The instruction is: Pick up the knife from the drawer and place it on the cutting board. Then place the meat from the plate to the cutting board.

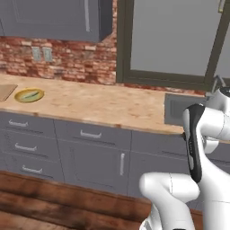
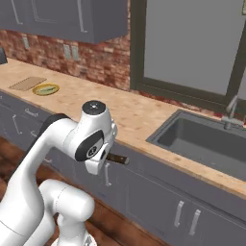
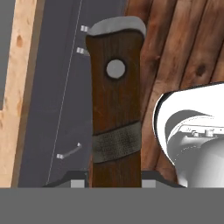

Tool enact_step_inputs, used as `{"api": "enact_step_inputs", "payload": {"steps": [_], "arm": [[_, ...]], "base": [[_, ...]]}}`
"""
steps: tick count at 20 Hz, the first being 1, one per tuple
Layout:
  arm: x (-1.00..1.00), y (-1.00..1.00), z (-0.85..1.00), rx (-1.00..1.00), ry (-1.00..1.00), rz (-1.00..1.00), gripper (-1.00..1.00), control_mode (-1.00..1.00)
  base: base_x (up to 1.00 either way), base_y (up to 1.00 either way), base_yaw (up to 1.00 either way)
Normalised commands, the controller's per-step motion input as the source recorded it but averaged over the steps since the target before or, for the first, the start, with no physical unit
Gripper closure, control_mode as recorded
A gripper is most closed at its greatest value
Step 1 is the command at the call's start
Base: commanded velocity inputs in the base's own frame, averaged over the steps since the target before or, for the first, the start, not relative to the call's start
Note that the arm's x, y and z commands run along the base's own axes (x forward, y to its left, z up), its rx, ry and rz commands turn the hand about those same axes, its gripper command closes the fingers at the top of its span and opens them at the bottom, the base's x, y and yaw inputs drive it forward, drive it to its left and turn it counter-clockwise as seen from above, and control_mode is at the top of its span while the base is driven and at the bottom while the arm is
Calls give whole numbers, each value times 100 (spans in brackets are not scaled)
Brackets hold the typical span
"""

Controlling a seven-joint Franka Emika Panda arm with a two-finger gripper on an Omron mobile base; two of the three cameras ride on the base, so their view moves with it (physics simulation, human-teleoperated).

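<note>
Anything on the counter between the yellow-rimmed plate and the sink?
Nothing. In the right base view the wooden counter runs bare from the plate to the sink; the left base view shows the same bare stretch.

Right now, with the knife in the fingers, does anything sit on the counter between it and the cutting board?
Only the plate with the meat, right beside the cutting board. The rest of the countertop toward the knife looks bare.

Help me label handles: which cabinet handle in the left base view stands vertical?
The door handle under the middle of the counter; the drawer handles all lie horizontal.
</note>
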Motion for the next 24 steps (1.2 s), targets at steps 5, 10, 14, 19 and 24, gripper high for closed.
{"api": "enact_step_inputs", "payload": {"steps": [5, 10, 14, 19, 24], "arm": [[0, 0, 0, 0, 0, 0, 100, 100], [0, 0, 0, 0, 0, 0, 100, 100], [0, 0, 0, 0, 0, 0, 100, 100], [0, 0, 0, 0, 0, 0, 100, 100], [0, 0, 0, 0, 0, 0, 100, 100]], "base": [[70, 100, -24], [62, 100, -22], [40, 100, -12], [18, 100, -2], [11, 100, 0]]}}
